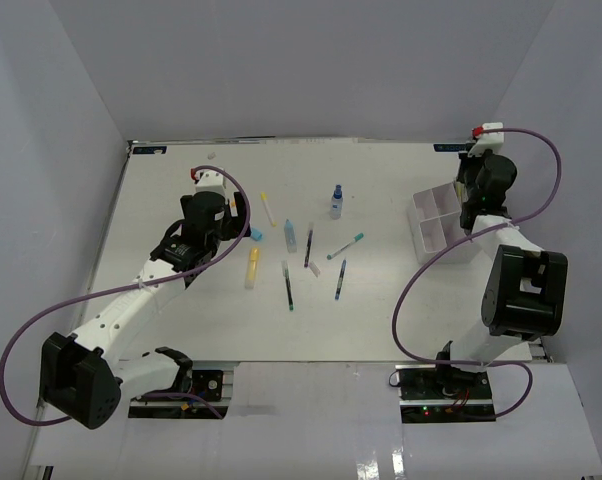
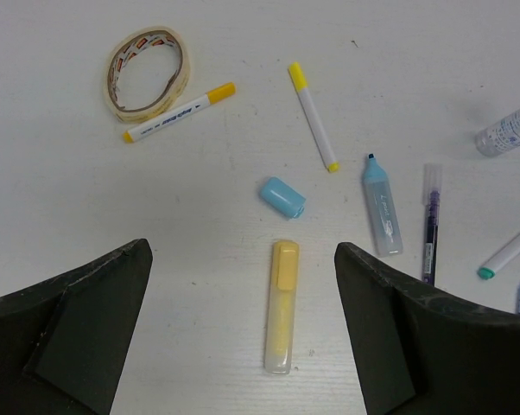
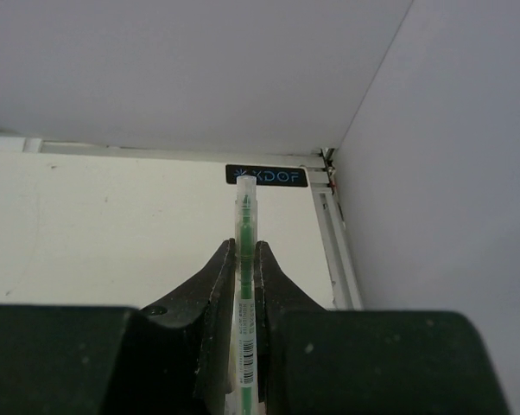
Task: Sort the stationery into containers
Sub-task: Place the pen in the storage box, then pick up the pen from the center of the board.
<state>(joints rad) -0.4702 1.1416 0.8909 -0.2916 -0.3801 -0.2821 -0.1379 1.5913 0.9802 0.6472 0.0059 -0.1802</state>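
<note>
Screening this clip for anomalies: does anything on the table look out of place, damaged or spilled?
The light-blue translucent highlighter lies with its dark tip bare; a small light-blue rounded piece, possibly its cap, lies apart to its left in the left wrist view. Nothing looks spilled or broken.

From high at the near edge I get the whole tabletop (image 1: pixel 381 170), looking down. My left wrist view stares straight down, close over the yellow highlighter (image 2: pixel 282 303) (the overhead shows it too). My right wrist view faces the far corner, nearly level.
</note>
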